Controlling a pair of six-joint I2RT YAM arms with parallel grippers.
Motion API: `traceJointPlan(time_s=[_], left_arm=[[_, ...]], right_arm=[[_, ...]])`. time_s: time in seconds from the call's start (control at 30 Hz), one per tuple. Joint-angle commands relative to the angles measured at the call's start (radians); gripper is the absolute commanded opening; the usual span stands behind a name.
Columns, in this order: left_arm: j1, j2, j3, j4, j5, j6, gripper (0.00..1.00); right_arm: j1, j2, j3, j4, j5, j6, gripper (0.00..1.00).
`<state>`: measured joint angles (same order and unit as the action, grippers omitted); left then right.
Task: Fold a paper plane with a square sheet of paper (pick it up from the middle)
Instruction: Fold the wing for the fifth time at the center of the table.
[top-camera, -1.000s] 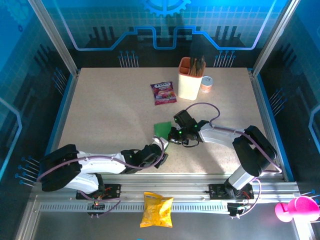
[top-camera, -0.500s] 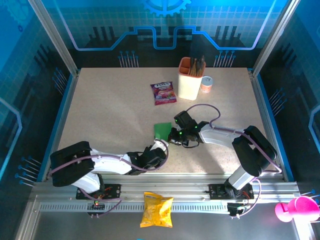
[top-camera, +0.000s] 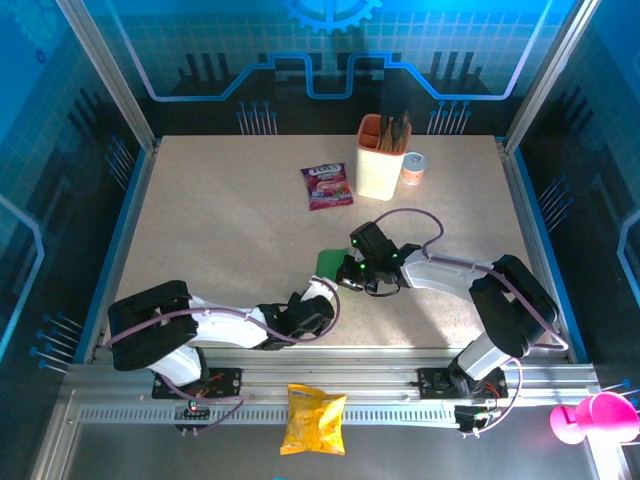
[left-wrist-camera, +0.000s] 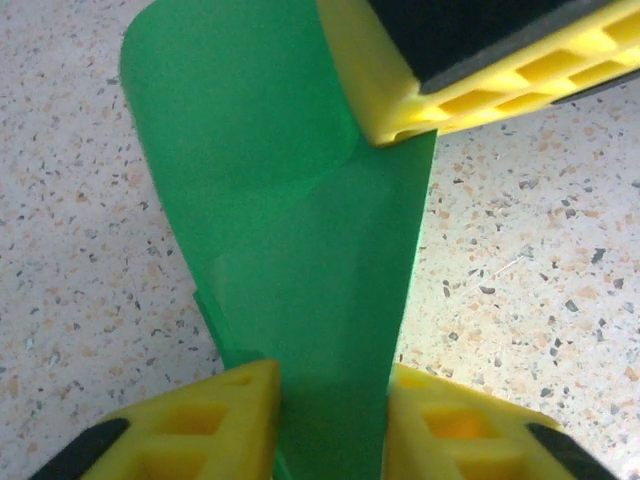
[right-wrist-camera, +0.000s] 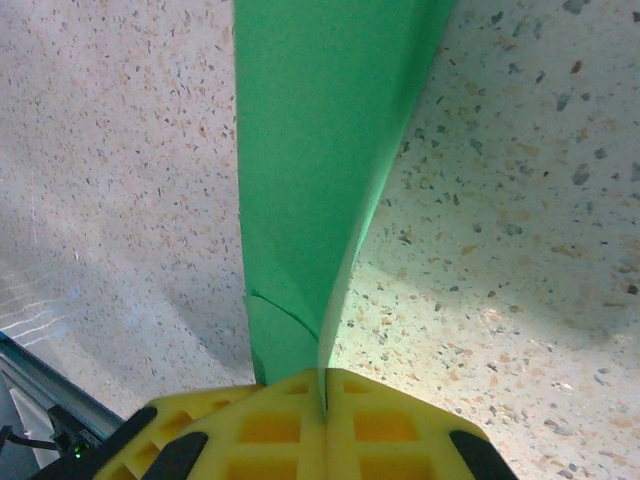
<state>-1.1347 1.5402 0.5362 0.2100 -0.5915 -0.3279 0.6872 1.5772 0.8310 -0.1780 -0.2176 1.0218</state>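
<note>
Right gripper (right-wrist-camera: 322, 385): jaws pressed together, pinching the narrow end of the thin bright green sheet of paper (right-wrist-camera: 320, 150). Left gripper (left-wrist-camera: 335, 400): jaws partly apart, the green paper filling the gap and touching both pads; a firm grip cannot be told. Paper: held between both grippers, apparently lifted off the speckled beige counter (top-camera: 220, 230), near the middle of it, towards the near side. Condition: already doubled into a layered strip with a lengthwise crease. No pointed nose, no wings. Judged early to midway; nose folds and wing folds remain. Orientation: long axis runs straight out from the right jaws, widening away from them; at the left wrist the far end is a rounded curl. From above too little green shows to fix the heading.
</note>
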Motion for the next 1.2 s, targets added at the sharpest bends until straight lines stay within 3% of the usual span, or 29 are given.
traceJointPlan(time_s=[0.0, 0.07, 0.27, 0.57, 0.73, 0.87, 1.07, 1.17], left_arm=[[-0.004, 0.018, 0.026, 0.009, -0.014, 0.016, 0.25], [-0.003, 0.023, 0.033, 0.002, -0.009, 0.016, 0.26], [-0.002, 0.025, 0.045, -0.012, 0.015, 0.015, 0.43], [0.000, -0.008, 0.029, -0.001, 0.016, 0.013, 0.31], [0.001, -0.007, 0.037, -0.007, 0.015, 0.012, 0.39], [0.001, -0.015, 0.036, -0.005, 0.015, 0.012, 0.40], [0.003, -0.017, 0.033, 0.005, 0.018, 0.010, 0.21], [0.007, -0.015, 0.036, 0.003, 0.027, 0.009, 0.28]], right_arm=[[0.020, -0.016, -0.009, -0.001, -0.014, 0.012, 0.00], [0.021, -0.012, -0.007, -0.001, -0.014, 0.012, 0.00], [0.026, 0.002, -0.003, 0.000, -0.013, 0.012, 0.00], [0.031, 0.012, 0.002, -0.002, -0.010, 0.011, 0.00], [0.032, 0.018, 0.001, 0.000, -0.008, 0.012, 0.00], [0.034, 0.019, 0.002, 0.002, -0.009, 0.013, 0.00], [0.034, 0.024, 0.000, 0.003, -0.010, 0.012, 0.00], [0.034, 0.024, -0.001, 0.005, -0.008, 0.013, 0.00]])
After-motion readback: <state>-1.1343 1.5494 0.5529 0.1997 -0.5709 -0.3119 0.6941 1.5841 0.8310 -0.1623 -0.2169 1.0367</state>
